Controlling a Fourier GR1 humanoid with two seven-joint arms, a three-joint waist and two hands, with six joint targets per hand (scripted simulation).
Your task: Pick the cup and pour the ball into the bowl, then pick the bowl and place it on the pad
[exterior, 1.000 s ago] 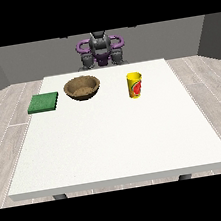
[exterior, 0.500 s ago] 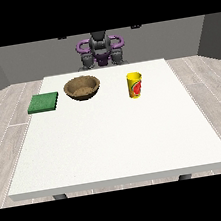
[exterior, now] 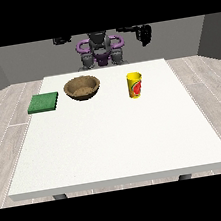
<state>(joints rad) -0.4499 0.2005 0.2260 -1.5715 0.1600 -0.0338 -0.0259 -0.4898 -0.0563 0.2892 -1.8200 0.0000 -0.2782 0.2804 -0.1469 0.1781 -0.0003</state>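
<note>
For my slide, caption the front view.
Robot hands raised behind table; yellow cup, wooden bowl, green pad untouched.

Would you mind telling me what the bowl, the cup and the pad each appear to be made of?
The bowl looks like matte wood: brown with a speckled inside. The cup looks like smooth plastic or printed paper: bright yellow with a red design. The pad looks like soft foam or fabric: flat, dull green.

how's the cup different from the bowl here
The cup is yellow with a red mark; the bowl is brown. The cup is tall and narrow, the bowl wide and shallow. The cup stands at the view's right of the bowl, which sits nearer the green pad. Both stand upright on the white table, untouched by either hand.
</note>
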